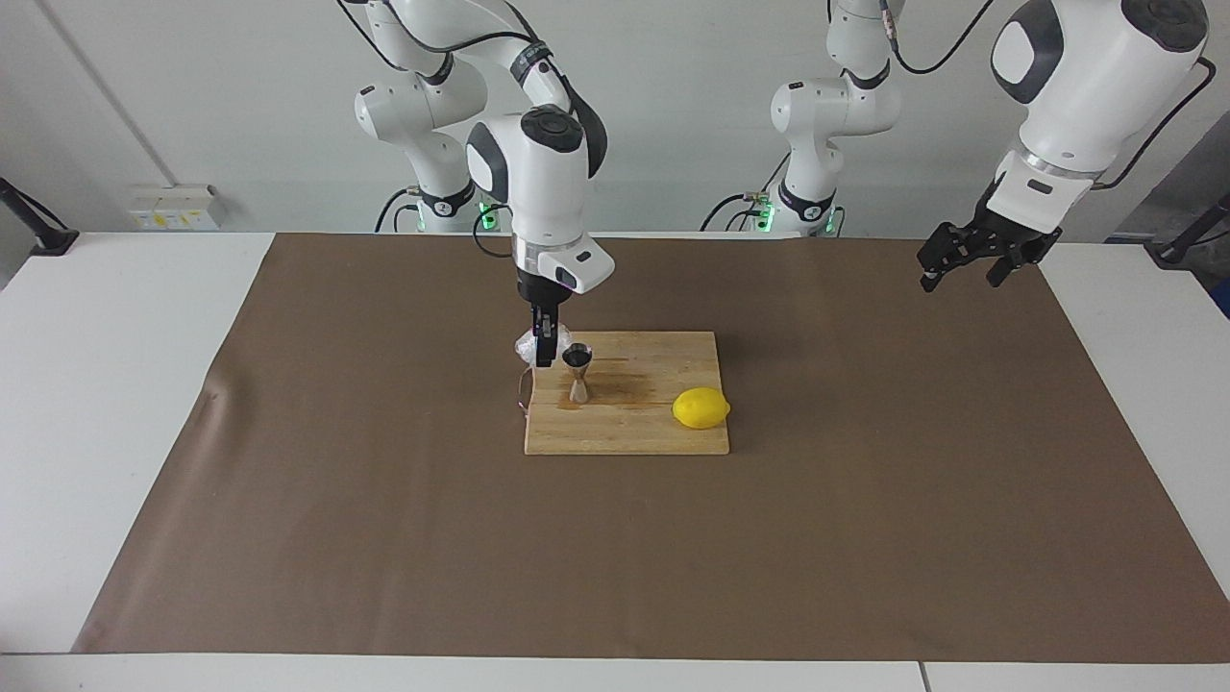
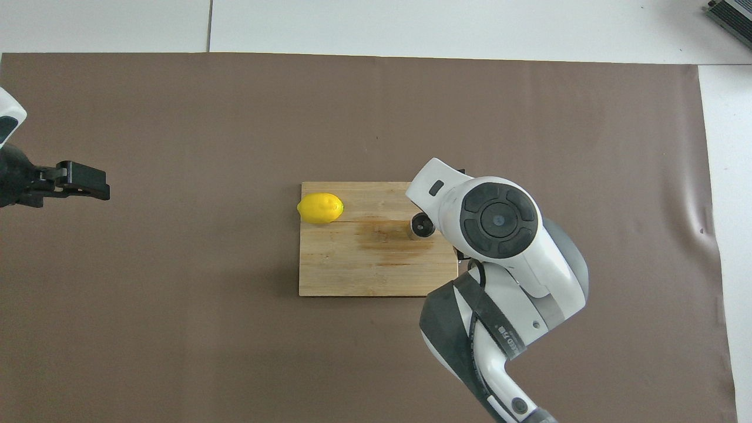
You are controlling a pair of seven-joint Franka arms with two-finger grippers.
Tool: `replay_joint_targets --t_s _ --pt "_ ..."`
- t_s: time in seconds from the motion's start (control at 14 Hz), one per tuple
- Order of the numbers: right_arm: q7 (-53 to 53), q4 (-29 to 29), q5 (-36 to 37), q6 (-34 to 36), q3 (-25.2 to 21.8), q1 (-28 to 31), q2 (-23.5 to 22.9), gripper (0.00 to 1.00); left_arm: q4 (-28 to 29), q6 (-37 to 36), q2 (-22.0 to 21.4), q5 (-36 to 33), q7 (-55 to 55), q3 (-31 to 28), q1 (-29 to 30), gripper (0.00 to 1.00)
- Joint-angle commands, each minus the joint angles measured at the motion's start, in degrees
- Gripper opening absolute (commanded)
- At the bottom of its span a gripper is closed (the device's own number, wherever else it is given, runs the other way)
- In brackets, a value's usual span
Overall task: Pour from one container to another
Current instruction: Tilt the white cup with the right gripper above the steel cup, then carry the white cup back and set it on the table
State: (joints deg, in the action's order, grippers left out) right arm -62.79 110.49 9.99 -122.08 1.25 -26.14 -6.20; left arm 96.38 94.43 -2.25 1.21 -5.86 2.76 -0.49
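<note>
Two grippers show — the right gripper, left of centre in the facing view, grips the glass cup just beside the upright steel jigger on the cutting board. At upper right, the left gripper waits, fingers spread — near the mat's edge.

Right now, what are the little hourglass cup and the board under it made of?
The jigger looks like shiny steel: grey, with bright glints. The cutting board looks like pale, unpainted wood, probably bamboo: joined strips with grain lines and a darker stain in the middle.
</note>
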Motion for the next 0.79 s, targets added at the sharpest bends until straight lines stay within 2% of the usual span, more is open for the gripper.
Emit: replay_joint_targets --t_s 0.0,0.5,0.71 --pt "-5.7 1.6 -6.1 -1.0 0.6 3.6 0.8 0.0 0.0 -1.1 -0.7 0.4 0.0 0.1 0.4 1.0" --pt "-26.2 5.9 -27.5 -1.2 0.5 16.3 0.8 0.0 0.0 -1.1 -0.7 0.4 0.0 0.1 0.4 1.0" --pt "-33.7 8.1 -33.6 -1.2 0.5 21.0 0.2 0.0 0.0 -1.1 -0.7 0.4 0.0 0.1 0.4 1.0"
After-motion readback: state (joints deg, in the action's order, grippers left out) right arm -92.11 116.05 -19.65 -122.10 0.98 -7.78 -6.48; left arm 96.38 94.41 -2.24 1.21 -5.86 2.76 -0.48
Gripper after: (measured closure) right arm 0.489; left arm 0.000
